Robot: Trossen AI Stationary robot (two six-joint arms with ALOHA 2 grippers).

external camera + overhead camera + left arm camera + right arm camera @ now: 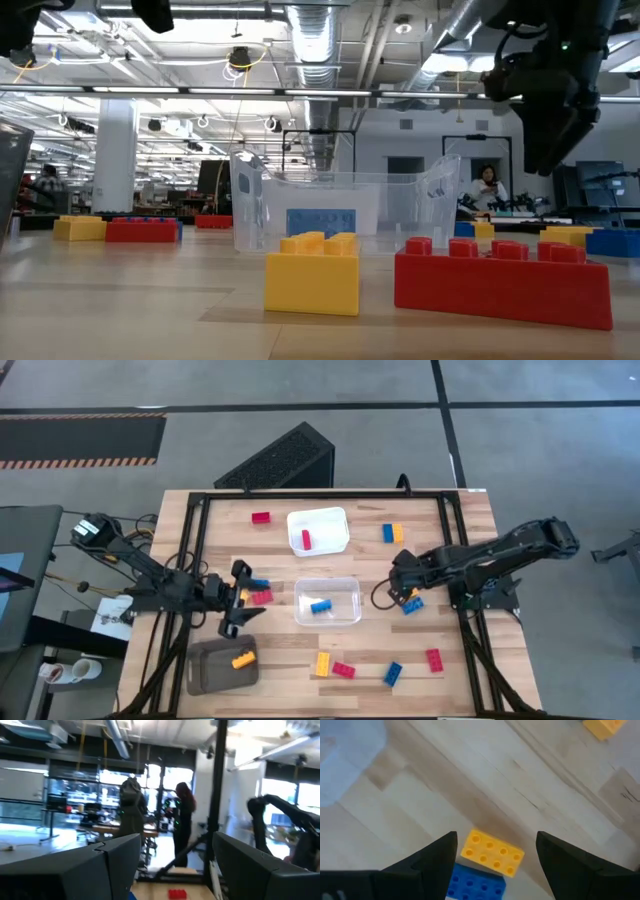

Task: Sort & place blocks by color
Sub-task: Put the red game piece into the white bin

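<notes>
On the left of the bench (470, 535) sits my grey tray (205, 670) with one yellow block (243, 658) in it. Just above that tray, my left gripper (243, 598) hangs with its fingers (90, 870) wide apart and nothing in them. A blue block (259, 584) and a red block (262, 597) lie right by those fingers. Farther back there is a lone red block (261, 517).

In the middle is my white tray (336, 518) with a red block (306, 539) inside. In front of it is the clear tray (352, 588), and a blue block (320, 605) lies in that one. Near the front edge a yellow block (323, 664) and a red block (343, 669) sit side by side, with a small gap between them. A blue block (393, 673) is a bit to their right.

Toward the back right, a blue block (387, 533) and a yellow block (397, 533) sit together. My right gripper (406, 597) is low over the bench, just right of the clear tray. Its fingers (425, 865) are wide open and hold nothing. A yellow block (492, 852) and a blue block (475, 882) lie touching, right between my finger tips. One more red block (434, 659) sits near the front right.
</notes>
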